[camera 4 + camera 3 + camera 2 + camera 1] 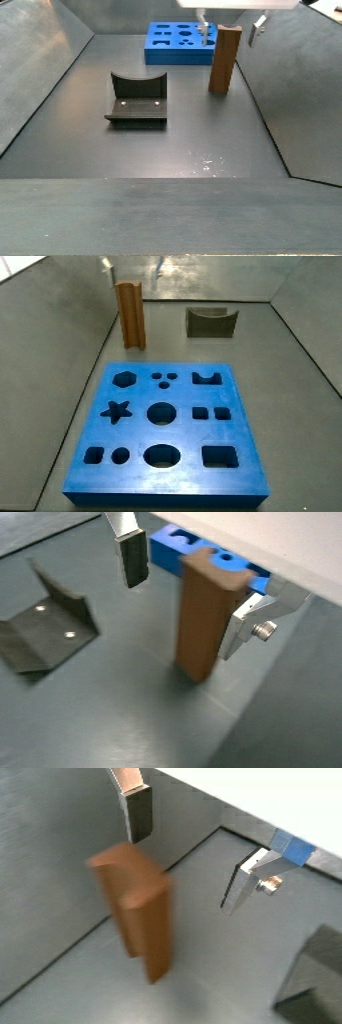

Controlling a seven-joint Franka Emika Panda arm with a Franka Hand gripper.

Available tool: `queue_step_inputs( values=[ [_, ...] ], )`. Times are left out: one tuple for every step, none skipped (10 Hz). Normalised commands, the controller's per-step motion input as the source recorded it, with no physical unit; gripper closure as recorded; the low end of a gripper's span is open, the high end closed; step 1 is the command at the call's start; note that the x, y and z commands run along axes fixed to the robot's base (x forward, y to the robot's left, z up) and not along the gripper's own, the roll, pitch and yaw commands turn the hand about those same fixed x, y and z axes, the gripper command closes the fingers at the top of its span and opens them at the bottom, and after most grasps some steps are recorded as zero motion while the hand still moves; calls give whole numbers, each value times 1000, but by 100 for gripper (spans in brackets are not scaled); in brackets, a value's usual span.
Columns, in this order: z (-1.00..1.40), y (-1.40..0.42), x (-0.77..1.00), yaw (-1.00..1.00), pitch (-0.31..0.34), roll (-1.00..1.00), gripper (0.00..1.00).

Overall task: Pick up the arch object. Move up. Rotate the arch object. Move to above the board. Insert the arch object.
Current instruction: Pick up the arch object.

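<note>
The arch object [225, 62], a tall orange-brown wooden block, stands upright on the grey floor next to the board's near end. It shows in both wrist views [135, 916] [209, 617] and in a side view [128, 313]. The gripper [227, 24] is just above it, open, with its jaws on either side of the block's top [182, 617] [185, 868]. The dark-padded finger [131, 560] stands well clear of the block. The silver finger [251, 624] is close beside it. The bright-blue board [234, 426] lies flat with dark cut-outs; it also shows in the other side view [163, 48].
The fixture [210, 322], a dark L-shaped bracket with a curved notch [138, 100], stands on the floor apart from the block [47, 627]. Grey walls enclose the floor on all sides [54, 60].
</note>
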Motion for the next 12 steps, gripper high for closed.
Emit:
queue_step_inputs(
  values=[
    [-117, -377, -111, 0, -149, 0, 0],
    [-91, -337, -63, 3, -153, -6, 0],
    [-57, -323, -71, 9, -83, 0, 0],
    [-94, -377, -29, 46, -90, 0, 0],
    [14, 0, 0, 0, 13, 24, 0],
    [0, 0, 0, 0, 0, 0, 100],
    [0, 0, 0, 0, 0, 0, 100],
    [0, 0, 0, 0, 0, 0, 100],
    [0, 0, 0, 0, 0, 0, 100],
    [0, 0, 0, 0, 0, 0, 100],
    [0, 0, 0, 0, 0, 0, 100],
    [0, 0, 0, 0, 0, 0, 100]
  ],
)
